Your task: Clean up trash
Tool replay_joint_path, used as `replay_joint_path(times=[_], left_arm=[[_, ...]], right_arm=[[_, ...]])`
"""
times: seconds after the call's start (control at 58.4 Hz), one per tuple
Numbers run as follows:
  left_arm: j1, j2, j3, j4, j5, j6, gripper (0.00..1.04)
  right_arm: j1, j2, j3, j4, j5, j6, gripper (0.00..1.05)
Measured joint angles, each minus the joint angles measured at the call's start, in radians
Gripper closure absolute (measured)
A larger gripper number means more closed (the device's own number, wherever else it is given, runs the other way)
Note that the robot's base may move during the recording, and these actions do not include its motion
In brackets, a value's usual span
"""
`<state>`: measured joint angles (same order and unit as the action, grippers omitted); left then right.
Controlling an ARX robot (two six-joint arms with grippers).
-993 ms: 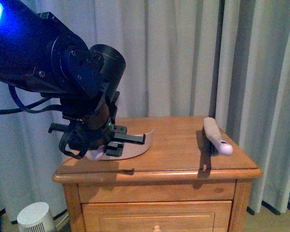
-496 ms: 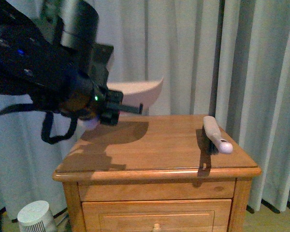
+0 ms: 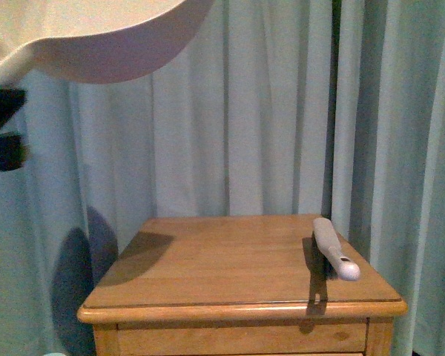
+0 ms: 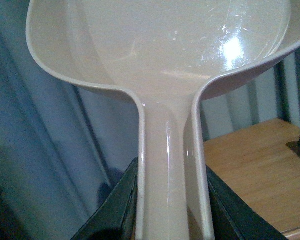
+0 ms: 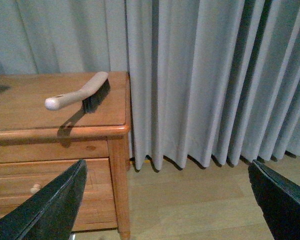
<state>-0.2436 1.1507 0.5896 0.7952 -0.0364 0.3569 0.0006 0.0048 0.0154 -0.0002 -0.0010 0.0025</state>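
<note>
My left gripper [image 4: 172, 210] is shut on the handle of the beige dustpan [image 4: 165, 45] and holds it high, off the wooden nightstand [image 3: 230, 259]. The pan's underside fills the top left of the front view [image 3: 96, 37]. What I see of the pan's inside is bare. No wad of white paper shows in any view. My right gripper [image 5: 167, 205] is open and empty, low above the wooden floor beside the nightstand [image 5: 60, 110], to its right.
A beige hand brush [image 3: 334, 248] with dark bristles lies at the nightstand's right edge; it also shows in the right wrist view [image 5: 82, 92]. Grey curtains [image 3: 282, 111] hang behind and to the right. The floor [image 5: 190, 200] lies below the right gripper.
My left arm has lifted the dustpan from the nightstand top up and to the left, close to the front camera. The arm itself has mostly left the view. The brush has not moved.
</note>
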Motion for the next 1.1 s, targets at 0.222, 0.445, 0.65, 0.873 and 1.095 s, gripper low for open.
replay_joint_path(times=[0.222,0.445,0.65,0.873,1.095], left_arm=[[0.269,-0.171,-0.113,-0.039,0.153,-0.061,0.77],[0.474,-0.252,-0.161,-0.064,0.256,-0.149,0.77],[0.512,-0.356,-0.207,-0.161,0.292,-0.212,0.77],[0.512,-0.393,-0.219,-0.187,0.293,-0.24,0.77],[0.511,-0.393,-0.219,-0.187,0.292,-0.246,0.77]], right_arm=[[0.0,0.0,0.0,0.0,0.0,0.0,0.07],[0.0,0.0,0.0,0.0,0.0,0.0,0.07],[0.03,0.021,0.008,-0.031,0.107,-0.015,0.07],[0.229,0.399,0.137,0.121,0.506,-0.084,0.07],[0.192,0.83,0.471,0.07,0.283,0.026,0.07]])
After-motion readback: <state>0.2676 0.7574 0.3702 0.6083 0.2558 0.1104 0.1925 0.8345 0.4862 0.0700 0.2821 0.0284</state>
